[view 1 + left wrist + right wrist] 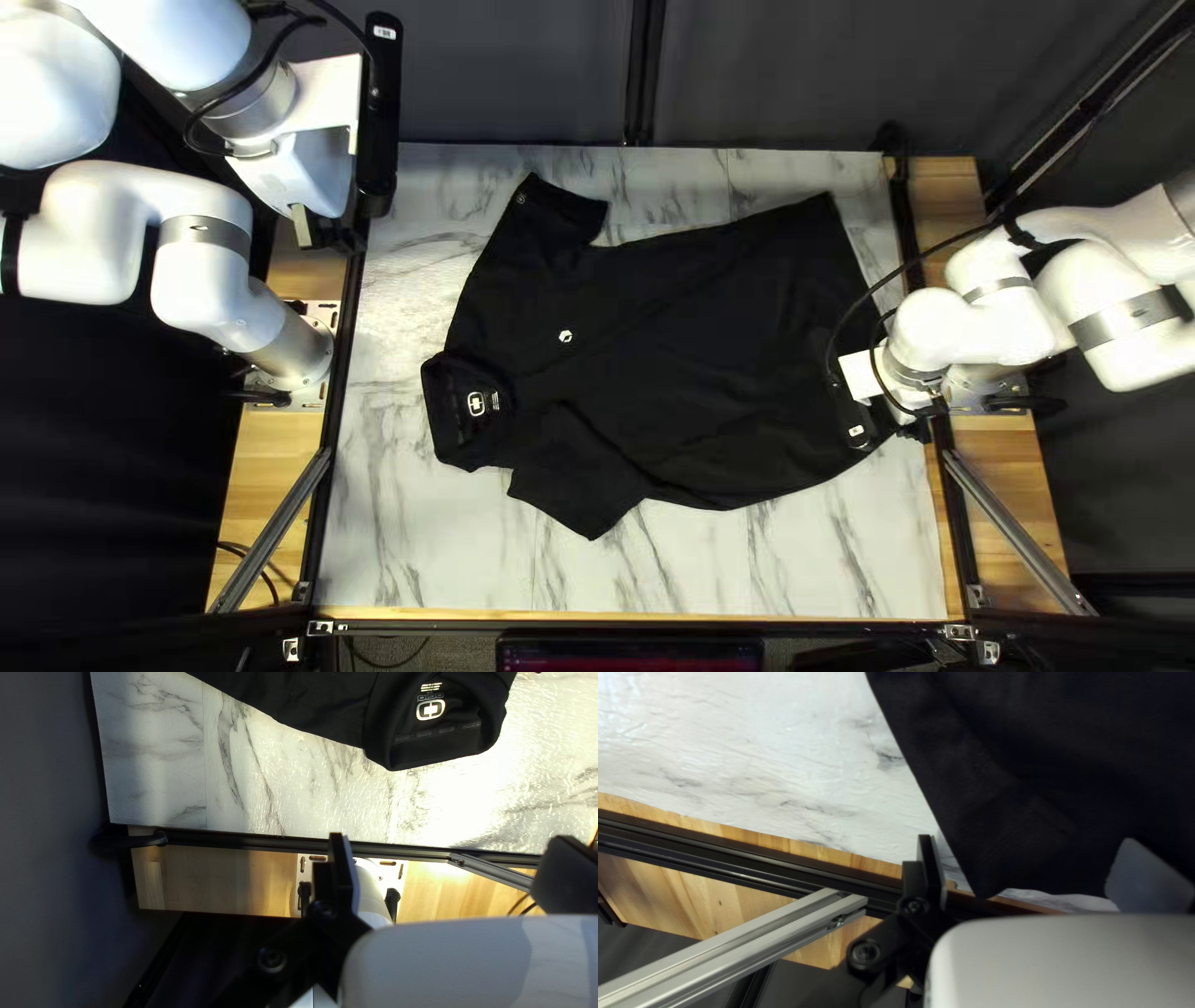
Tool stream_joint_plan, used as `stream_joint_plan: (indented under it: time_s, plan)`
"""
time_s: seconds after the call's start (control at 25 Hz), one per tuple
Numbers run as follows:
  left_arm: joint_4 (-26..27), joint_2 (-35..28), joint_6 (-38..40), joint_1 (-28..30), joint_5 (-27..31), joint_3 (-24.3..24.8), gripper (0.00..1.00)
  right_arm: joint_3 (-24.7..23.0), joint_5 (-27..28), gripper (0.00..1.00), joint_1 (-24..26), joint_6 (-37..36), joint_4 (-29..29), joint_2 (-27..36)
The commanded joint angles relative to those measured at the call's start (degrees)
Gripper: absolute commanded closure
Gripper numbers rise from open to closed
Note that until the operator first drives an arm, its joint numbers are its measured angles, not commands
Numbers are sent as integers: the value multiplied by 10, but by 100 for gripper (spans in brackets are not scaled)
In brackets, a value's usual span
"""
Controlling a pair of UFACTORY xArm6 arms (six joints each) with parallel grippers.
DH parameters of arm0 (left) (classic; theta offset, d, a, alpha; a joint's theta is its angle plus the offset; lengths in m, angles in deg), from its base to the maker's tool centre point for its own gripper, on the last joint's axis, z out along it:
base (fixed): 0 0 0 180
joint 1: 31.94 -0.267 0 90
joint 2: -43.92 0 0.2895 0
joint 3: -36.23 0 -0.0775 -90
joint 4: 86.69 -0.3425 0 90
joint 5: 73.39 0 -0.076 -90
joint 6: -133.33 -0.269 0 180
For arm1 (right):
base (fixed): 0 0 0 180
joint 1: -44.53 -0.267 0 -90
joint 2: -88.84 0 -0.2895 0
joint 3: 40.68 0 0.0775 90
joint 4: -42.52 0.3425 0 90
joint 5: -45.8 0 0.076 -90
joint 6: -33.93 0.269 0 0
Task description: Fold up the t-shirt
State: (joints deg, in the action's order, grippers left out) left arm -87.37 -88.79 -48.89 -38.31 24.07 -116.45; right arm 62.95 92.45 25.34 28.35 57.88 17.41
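A black t-shirt [697, 361] lies spread on the table, its collar toward the left of the top left view and its hem at the right. My left gripper [311, 230] hangs raised beyond the table's left edge, away from the cloth. The left wrist view has the shirt collar [445, 740] ahead of the open left gripper [448, 843]. At the hem's near corner is my right gripper [915, 429]. From its wrist, the right gripper [1027, 843] stands open, with the shirt's corner [986, 865] showing between its fingers; contact cannot be told.
The marble-patterned table [411, 548] is framed by dark rails [326, 473]. Wooden strips [255, 498] and slanted metal struts [1015, 529] lie outside the side rails. My right arm reaches over the right edge.
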Motion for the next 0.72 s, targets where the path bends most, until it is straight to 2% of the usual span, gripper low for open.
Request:
stream_joint_plan:
  time_s: [0.04, 0.16, 0.36, 0.56, 0.64, 0.68, 0.72]
  plan:
    - [0, 0, 0, 0, 0, 0, 0, 1, 4, 80, -4, 3, 0, 3]
    - [0, 0, 0, 0, 0, 0, 0, 8, 19, 78, -12, 17, -5, 11]
    - [0, 0, 0, 0, 0, 0, 0, 29, 42, 68, -35, 53, -15, 16]
    - [0, 0, 0, 0, 0, 0, 0, 45, 66, 66, -57, 89, -27, 26]
    - [0, 0, 0, 0, 0, 0, 0, 49, 72, 59, -62, 98, -30, 28]
    - [0, 0, 0, 0, 0, 0, 0, 50, 75, 45, -66, 102, -32, 30]
    - [0, 0, 0, 0, 0, 0, 0, 51, 76, 37, -67, 104, -33, 31]
